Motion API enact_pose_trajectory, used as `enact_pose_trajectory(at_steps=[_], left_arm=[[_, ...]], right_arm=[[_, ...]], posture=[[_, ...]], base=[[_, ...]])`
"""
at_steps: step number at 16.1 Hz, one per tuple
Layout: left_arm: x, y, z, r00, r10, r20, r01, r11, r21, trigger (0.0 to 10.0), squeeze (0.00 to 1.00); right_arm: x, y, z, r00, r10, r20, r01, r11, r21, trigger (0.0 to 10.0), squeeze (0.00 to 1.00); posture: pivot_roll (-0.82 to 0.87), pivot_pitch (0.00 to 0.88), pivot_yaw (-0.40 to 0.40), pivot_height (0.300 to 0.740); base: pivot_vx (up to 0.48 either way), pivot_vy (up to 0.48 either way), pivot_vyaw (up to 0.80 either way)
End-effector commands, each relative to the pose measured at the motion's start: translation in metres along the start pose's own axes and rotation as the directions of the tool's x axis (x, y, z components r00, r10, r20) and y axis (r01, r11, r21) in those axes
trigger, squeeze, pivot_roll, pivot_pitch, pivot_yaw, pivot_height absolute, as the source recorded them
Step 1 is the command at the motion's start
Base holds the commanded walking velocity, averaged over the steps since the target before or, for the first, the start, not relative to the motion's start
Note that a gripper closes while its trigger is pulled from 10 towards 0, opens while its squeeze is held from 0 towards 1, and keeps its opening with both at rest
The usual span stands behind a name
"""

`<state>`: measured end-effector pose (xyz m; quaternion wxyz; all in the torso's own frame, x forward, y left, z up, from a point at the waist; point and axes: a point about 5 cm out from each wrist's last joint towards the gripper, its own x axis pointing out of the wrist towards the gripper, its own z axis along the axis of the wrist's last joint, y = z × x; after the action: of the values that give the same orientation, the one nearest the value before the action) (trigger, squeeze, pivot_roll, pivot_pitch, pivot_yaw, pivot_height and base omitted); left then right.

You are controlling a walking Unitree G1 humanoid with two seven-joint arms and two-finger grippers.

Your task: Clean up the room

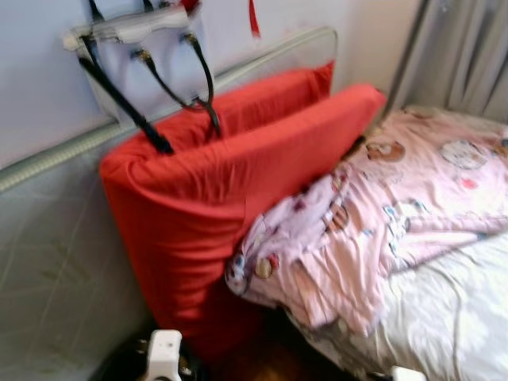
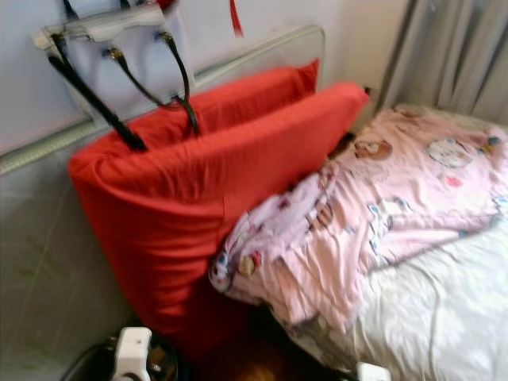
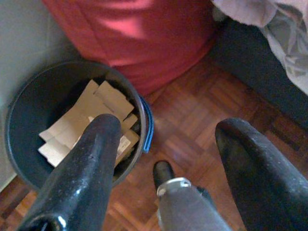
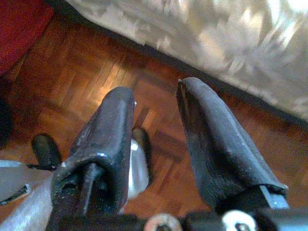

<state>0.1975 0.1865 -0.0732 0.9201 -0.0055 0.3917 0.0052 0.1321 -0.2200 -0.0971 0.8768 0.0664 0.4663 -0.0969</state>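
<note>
Some tidying looks done: crumpled tan paper scraps [image 3: 86,120] already lie inside the round dark plastic bin [image 3: 29,101], which stands on the reddish wood parquet floor [image 3: 192,125] against the big red fabric cushion [image 1: 206,214]. The crumpled pink cartoon-print blanket [image 1: 381,214] sprawls unmade across the white-sheeted bed [image 1: 452,317], so that probably remains. The left hand [image 3: 166,159], open and empty, hangs above the bin's edge; the right hand [image 4: 156,139], open too, hangs over bare floor beside the bed.

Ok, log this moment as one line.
left gripper: open, above bin holding cardboard scraps | right gripper: open, over floor beside bed
</note>
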Motion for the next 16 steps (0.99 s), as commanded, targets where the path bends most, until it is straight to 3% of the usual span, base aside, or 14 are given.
enact_pose_trajectory(at_steps=[1,10,12,14,16], left_arm=[[-0.003,0.014,-0.004,0.999,0.034,-0.019,-0.034,0.999,0.007,10.0,0.00],[-0.003,0.015,-0.005,0.999,0.035,-0.020,-0.035,0.999,0.005,10.0,0.00],[-0.003,0.014,-0.003,0.999,0.034,-0.006,-0.034,0.999,0.001,10.0,0.00],[-0.001,0.013,0.006,0.999,0.031,0.041,-0.031,1.000,-0.003,10.0,0.00],[0.003,0.007,0.033,0.984,-0.005,0.177,0.007,1.000,-0.011,10.0,0.00]], right_arm=[[0.003,0.013,0.006,0.999,0.033,0.018,-0.033,0.999,0.007,10.0,0.00],[0.003,0.014,0.006,0.999,0.033,0.017,-0.034,0.999,0.008,10.0,0.00],[0.003,0.014,0.006,0.999,0.039,0.022,-0.039,0.999,0.008,10.0,0.00],[0.002,0.014,0.007,0.998,0.046,0.044,-0.047,0.999,0.018,10.0,0.00],[0.002,0.016,0.011,0.993,0.073,0.095,-0.074,0.997,0.007,10.0,0.00]], posture=[[-0.08,0.000,0.018,0.740],[-0.08,0.000,0.017,0.740],[-0.08,0.000,0.019,0.740],[-0.08,0.000,0.019,0.740],[-0.08,0.000,0.022,0.740]], base=[[0.285,0.000,0.00],[0.284,0.000,0.00],[0.000,0.000,0.00],[0.000,0.000,0.00],[0.000,0.000,0.00]])
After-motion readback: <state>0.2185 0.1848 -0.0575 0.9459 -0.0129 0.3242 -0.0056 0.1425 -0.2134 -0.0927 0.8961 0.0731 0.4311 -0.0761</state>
